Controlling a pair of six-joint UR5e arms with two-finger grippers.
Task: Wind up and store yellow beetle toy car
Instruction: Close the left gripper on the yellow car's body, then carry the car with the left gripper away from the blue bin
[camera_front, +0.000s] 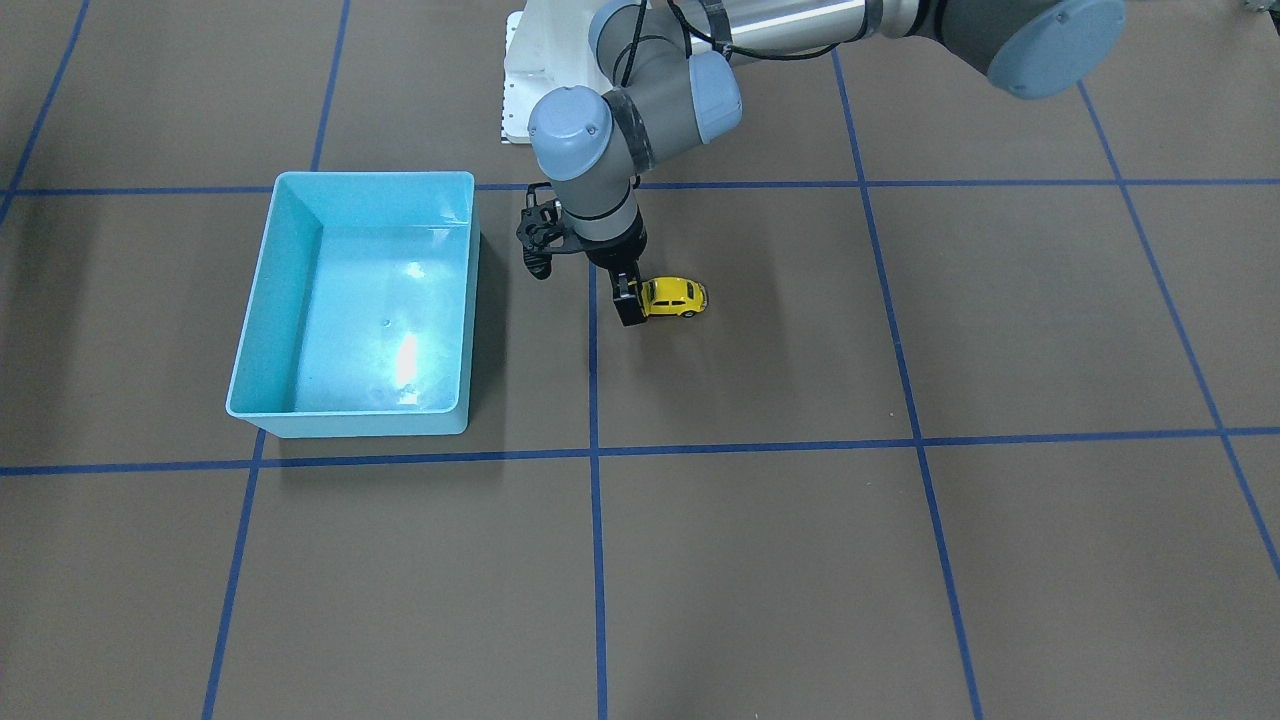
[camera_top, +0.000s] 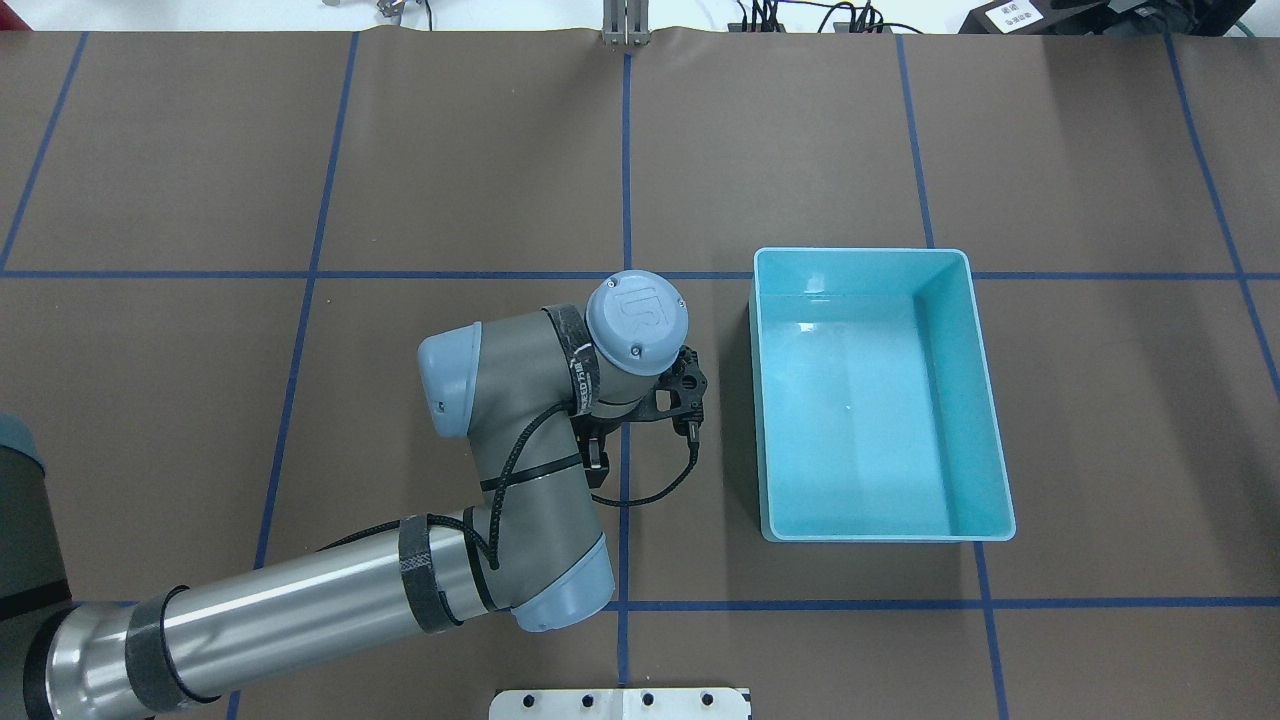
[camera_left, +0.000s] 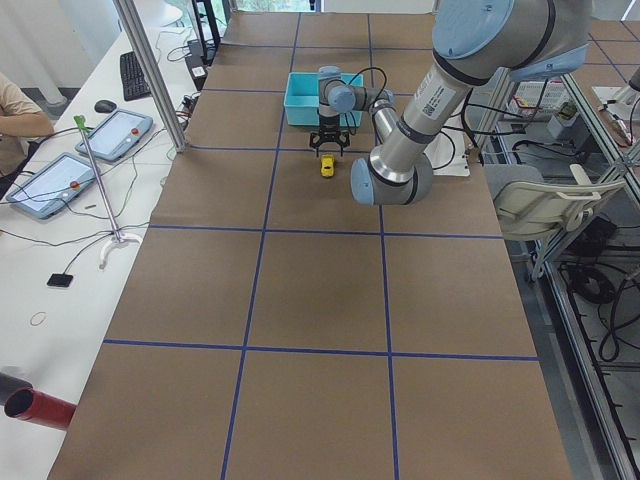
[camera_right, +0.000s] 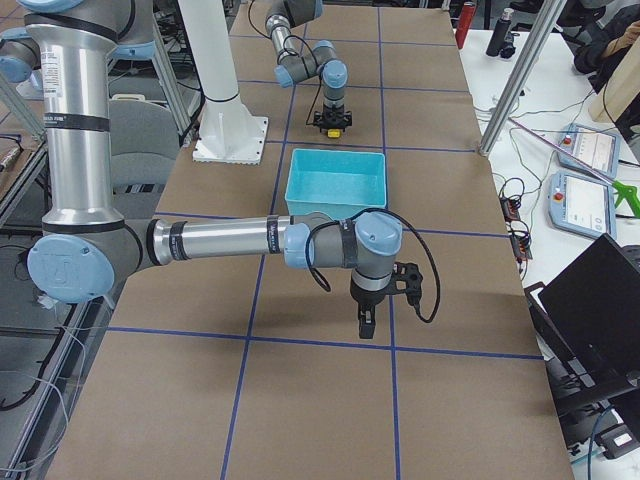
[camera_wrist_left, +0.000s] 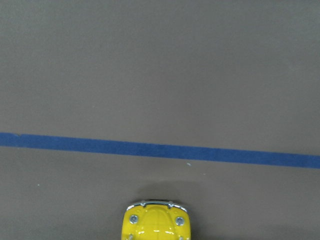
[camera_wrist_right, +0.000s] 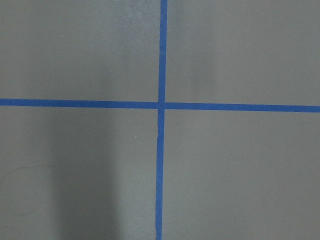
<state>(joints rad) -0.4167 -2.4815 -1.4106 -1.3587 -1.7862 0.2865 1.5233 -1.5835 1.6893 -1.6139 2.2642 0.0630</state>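
The yellow beetle toy car (camera_front: 675, 297) stands on its wheels on the brown table, right of the light blue bin (camera_front: 380, 320). My left gripper (camera_front: 632, 305) points down at a slight tilt, its fingers open at the end of the car that faces the bin. The left wrist view shows only the car's rounded end (camera_wrist_left: 156, 225) at the bottom edge. In the overhead view my arm hides the car and one finger (camera_top: 597, 463) shows. My right gripper (camera_right: 365, 325) hangs high over the table on the bin's far side, well away from the car. I cannot tell whether it is open.
The bin (camera_top: 860, 400) is empty and stands about a hand's width from my left wrist. Blue tape lines (camera_wrist_right: 161, 106) cross the brown table cover. The robot's white base plate (camera_front: 520, 90) lies behind the car. Tablets (camera_left: 120, 135) and a pole stand on the side bench.
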